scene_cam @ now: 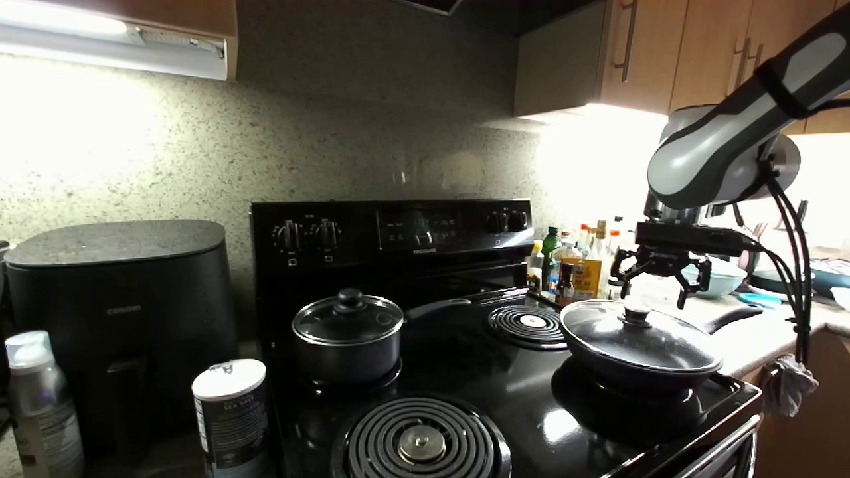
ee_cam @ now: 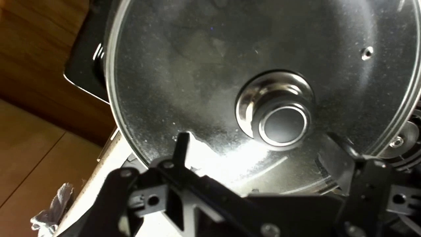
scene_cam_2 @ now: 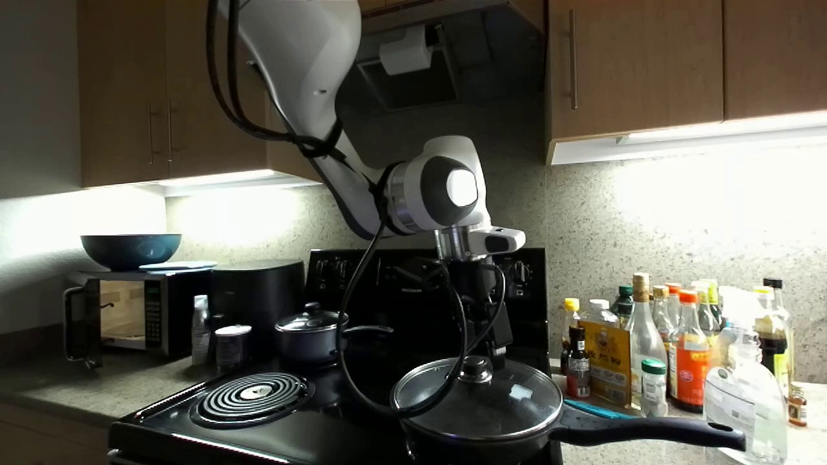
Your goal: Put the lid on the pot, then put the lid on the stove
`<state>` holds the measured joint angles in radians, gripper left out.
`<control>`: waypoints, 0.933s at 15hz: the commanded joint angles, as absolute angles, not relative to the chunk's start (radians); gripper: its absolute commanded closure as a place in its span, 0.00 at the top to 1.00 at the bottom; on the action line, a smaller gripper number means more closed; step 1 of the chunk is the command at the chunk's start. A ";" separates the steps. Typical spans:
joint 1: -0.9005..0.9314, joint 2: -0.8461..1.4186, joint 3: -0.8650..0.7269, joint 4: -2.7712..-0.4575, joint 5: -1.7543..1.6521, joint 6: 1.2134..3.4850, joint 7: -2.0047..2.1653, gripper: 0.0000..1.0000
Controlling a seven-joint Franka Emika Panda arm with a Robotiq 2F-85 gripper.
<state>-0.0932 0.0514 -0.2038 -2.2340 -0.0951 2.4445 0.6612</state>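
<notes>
The large glass lid (scene_cam: 664, 342) with steel rim and black knob (ee_cam: 284, 126) rests on the wide black frying pan (scene_cam: 617, 375); the lid also shows in an exterior view (scene_cam_2: 510, 407). The pan sits on the front burner of the black stove (scene_cam: 478, 372) nearest the bottles, its handle (scene_cam_2: 646, 431) out over the counter. My gripper (scene_cam: 654, 295) is open and empty just above the lid, pointing down. In the wrist view my gripper's fingers (ee_cam: 258, 135) are wide apart, and the knob lies between and slightly ahead of them. No finger visibly touches it.
A smaller deep pot (scene_cam: 352, 362) with its own lid stands on a back burner. Two coil burners (scene_cam: 422, 441) are bare. Several bottles (scene_cam_2: 688, 361) stand beside the stove. A salt can (scene_cam: 229, 418) and an air fryer (scene_cam: 119, 332) stand on the opposite side. A cable hangs from the arm.
</notes>
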 commanded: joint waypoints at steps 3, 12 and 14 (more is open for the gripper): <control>-0.110 0.047 -0.186 -2.238 -0.074 2.438 0.635 1.00; -0.099 0.083 -0.161 -2.222 -0.003 2.441 0.530 1.00; -0.098 0.090 -0.161 -2.216 -0.001 2.441 0.522 1.00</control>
<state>-0.0942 0.0896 -0.1642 -2.2176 -0.0013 2.4433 0.5228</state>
